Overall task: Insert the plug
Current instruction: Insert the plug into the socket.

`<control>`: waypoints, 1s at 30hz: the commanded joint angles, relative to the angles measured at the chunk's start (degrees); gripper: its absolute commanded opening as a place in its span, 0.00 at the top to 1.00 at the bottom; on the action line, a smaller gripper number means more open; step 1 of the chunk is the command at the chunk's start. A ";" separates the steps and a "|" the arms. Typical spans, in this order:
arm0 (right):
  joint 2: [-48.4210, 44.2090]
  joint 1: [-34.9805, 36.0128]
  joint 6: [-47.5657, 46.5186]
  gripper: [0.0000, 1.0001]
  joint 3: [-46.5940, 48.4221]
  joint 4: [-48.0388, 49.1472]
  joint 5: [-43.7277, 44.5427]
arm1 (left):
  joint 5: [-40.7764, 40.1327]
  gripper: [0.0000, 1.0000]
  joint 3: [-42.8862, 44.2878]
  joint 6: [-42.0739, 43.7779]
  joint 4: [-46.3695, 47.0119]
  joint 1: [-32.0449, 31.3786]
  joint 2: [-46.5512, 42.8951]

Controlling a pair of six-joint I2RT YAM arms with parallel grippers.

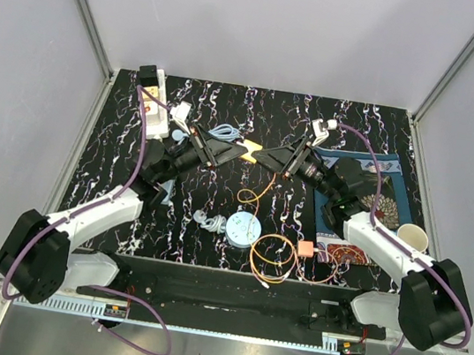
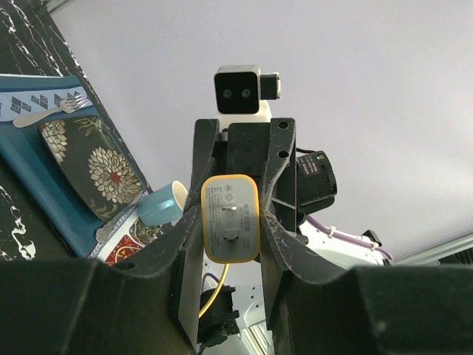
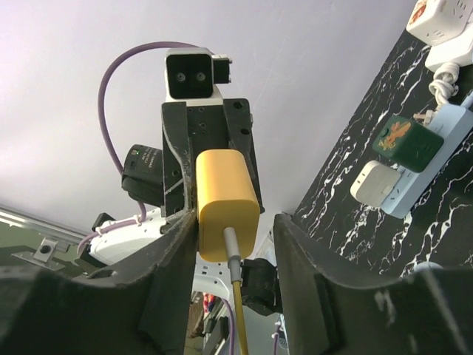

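1. At the far-left corner of the desk (image 1: 265, 110) sits a white socket block (image 1: 155, 94). The right wrist view shows a pale blue power strip (image 3: 446, 133) near it, with a green adapter (image 3: 403, 140) and a white adapter (image 3: 373, 181) plugged in.
2. The left hand (image 1: 236, 151) reaches from the left toward the middle of the desk. It is clenched on the yellow plug (image 1: 251, 151), with a finger pressed to each side. The two metal prongs face its own wrist camera.
3. The plug is held in the air over the middle of the desk, between the two hands. Its yellow cord (image 1: 257, 194) hangs from the back end down to the desk.
4. The right hand (image 1: 268, 157) meets the left one tip to tip, its fingers straddling the cord end of the plug. One finger touches the plug and the other stands apart with a gap, so this hand is released.
5. Toward the near edge lie a round pale disc (image 1: 243, 228) and a coil of orange cord (image 1: 272, 256).
6. Along the right edge, a blue mat (image 1: 393, 188) carries a flowered plate (image 2: 89, 166), a fork (image 2: 52, 109) and a cup (image 1: 413, 236).
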 commanded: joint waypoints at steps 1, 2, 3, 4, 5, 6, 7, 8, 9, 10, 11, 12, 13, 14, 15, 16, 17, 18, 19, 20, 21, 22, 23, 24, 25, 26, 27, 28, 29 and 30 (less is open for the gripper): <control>0.68 0.16 0.60 0.53 1.94 4.79 -2.08 | -1.49 1.00 0.40 -0.50 8.01 -0.69 0.48; 0.86 0.08 0.69 0.56 2.03 5.14 -2.25 | -1.58 1.00 0.32 -0.50 8.01 -0.87 0.74; 0.86 -0.01 0.95 0.59 1.95 5.49 -2.69 | -1.84 1.00 0.14 -0.42 8.27 -0.96 0.83; 1.04 0.07 1.04 0.63 1.94 6.45 -2.96 | -1.84 1.00 0.05 -0.33 8.45 -0.96 1.01; 1.04 -0.01 1.22 0.66 2.12 6.72 -3.13 | -2.02 1.00 -0.03 -0.33 9.06 -1.05 1.36; 1.12 0.07 1.39 0.70 2.21 6.81 -3.74 | -1.93 0.99 -0.21 -0.33 9.41 -1.05 1.45; 0.86 0.08 1.13 0.82 2.30 6.55 -4.10 | -1.85 0.98 -0.30 -0.24 9.85 -1.13 1.71; 0.60 0.08 1.04 0.87 2.47 6.11 -4.28 | -1.76 0.95 -0.30 -0.15 10.03 -1.13 1.89; 0.25 0.08 -0.09 0.92 2.38 5.24 -4.10 | -1.23 0.84 -0.21 0.20 10.12 -1.13 1.97; -1.06 -0.10 -1.06 1.00 2.56 2.27 -3.93 | -1.14 0.75 -0.30 1.94 9.51 -1.05 1.80; -1.68 -0.19 -2.28 1.00 3.17 0.07 -3.67 | -0.97 0.66 -0.30 2.92 8.46 -0.52 0.76; -2.47 -0.36 -5.26 1.00 3.70 -2.39 -3.31 | -1.31 0.58 -0.39 3.97 7.14 -0.34 -0.04; -4.22 -0.71 -6.85 1.00 4.22 -8.07 -3.05 | -1.32 0.42 -0.47 6.94 3.82 0.18 -1.00; -5.19 -0.89 -8.52 1.00 5.71 -11.43 -2.87 | -1.40 0.35 -0.39 8.97 1.27 1.49 -3.27; -6.16 -1.07 -12.71 1.00 6.68 -15.47 -1.83 | -1.40 0.28 -0.13 10.90 -1.63 2.29 -4.60; -7.91 -1.24 -15.28 1.00 7.91 -25.34 -0.86 | -1.40 0.20 0.14 15.45 -8.01 3.16 -6.10; -8.71 -1.33 -18.18 1.00 11.14 -31.27 0.37 | -1.67 0.16 0.58 18.10 -11.56 4.83 -9.07; -9.24 -1.33 -24.47 1.00 13.00 -37.07 3.60 | -2.45 0.13 1.02 21.09 -15.42 5.45 -10.66; -9.77 -1.33 -27.14 1.00 14.85 -48.44 5.29 | -3.50 0.10 2.76 27.82 -24.59 5.89 -12.07; -9.95 -1.42 -29.52 1.00 18.00 -53.17 7.04 | -5.08 0.05 3.82 31.54 -29.47 6.07 -14.70; -9.86 -1.42 -33.89 1.00 19.59 -57.48 10.37 | -7.79 0.04 5.05 35.06 -33.87 6.07 -15.68; -9.86 -1.42 -35.94 1.00 21.18 -66.05 12.49 | -9.04 0.02 5.93 41.27 -40.96 6.07 -16.65; -9.77 -1.42 -39.96 1.00 24.06 -69.79 16.77 | -11.23 0.01 7.25 43.77 -43.90 6.07 -18.05; -9.77 -1.42 -42.00 1.00 25.48 -73.22 19.16 | -12.21 0.01 7.52 45.88 -45.76 6.07 -18.76; -9.42 -1.51 -43.94 1.00 26.89 -79.96 22.23 | -12.74 0.01 7.52 49.30 -50.04 6.07 -19.38; -9.07 -1.59 -47.61 1.00 30.04 -83.16 28.79 | -13.53 0.01 7.52 50.81 -51.74 6.07 -20.51; -8.63 -1.86 -49.30 1.00 31.72 -85.88 31.99 | -14.14 0.01 7.44 51.87 -53.32 6.07 -20.87; -7.06 -1.94 -51.06 1.00 33.31 -90.78 35.15 | -14.85 0.01 7.26 53.19 -55.86 6.07 -21.14; -6.18 -1.86 -54.90 1.00 36.19 -92.83 38.32 | -15.20 0.01 7.09 53.72 -56.84 6.07 -21.49; -5.13 -1.86 -56.86 1.00 37.27 -94.33 38.44 | -15.20 0.01 6.56 54.16 -57.81 5.99 -21.49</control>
